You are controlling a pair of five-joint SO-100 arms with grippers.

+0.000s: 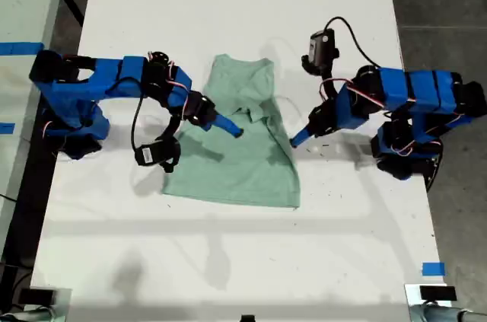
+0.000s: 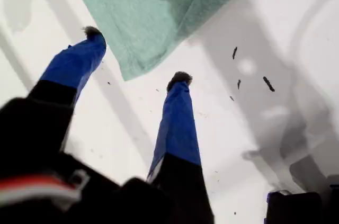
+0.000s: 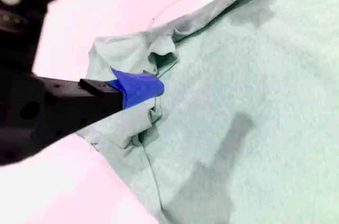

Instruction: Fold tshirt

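- The pale mint-green cloth tshirt (image 1: 243, 156) is spread on the white table (image 1: 228, 261).
- My first gripper (image 2: 135, 57) is held spread beside its edge.
- A fold is pinched by my second gripper (image 3: 151, 89).

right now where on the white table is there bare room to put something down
The white table is bare in a wide strip below the pale mint-green cloth tshirt's hem, toward the exterior view's bottom, and in another above its collar. The middle band is crowded: my second gripper sits on the cloth, and my first gripper is at its edge on the exterior view's right.
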